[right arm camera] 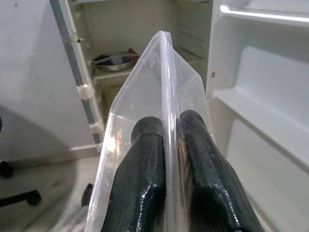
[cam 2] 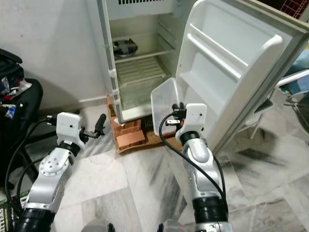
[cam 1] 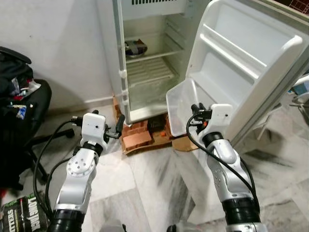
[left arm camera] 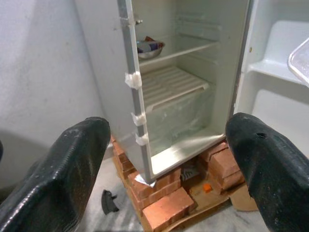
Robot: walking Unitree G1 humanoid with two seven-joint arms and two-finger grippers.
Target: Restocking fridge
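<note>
You've got the fridge [cam 1: 145, 63] open, near bare but for a bowl [cam 1: 135, 48]. R gripper [right arm camera: 166, 159] pinches the clear bin's [cam 1: 181, 106] rim by the door [cam 1: 241, 63]; L gripper [left arm camera: 169, 159] spread, empty. Restocking barely begun.

Clear glossy plastic bin [right arm camera: 145, 96]; rough red bricks [left arm camera: 169, 208]; polished marble floor [cam 1: 149, 183].

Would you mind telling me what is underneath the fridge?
The fridge stands on stacked red bricks, with a piece of cardboard beside them. The clear plastic bin in the right gripper hides the right-hand part.
</note>
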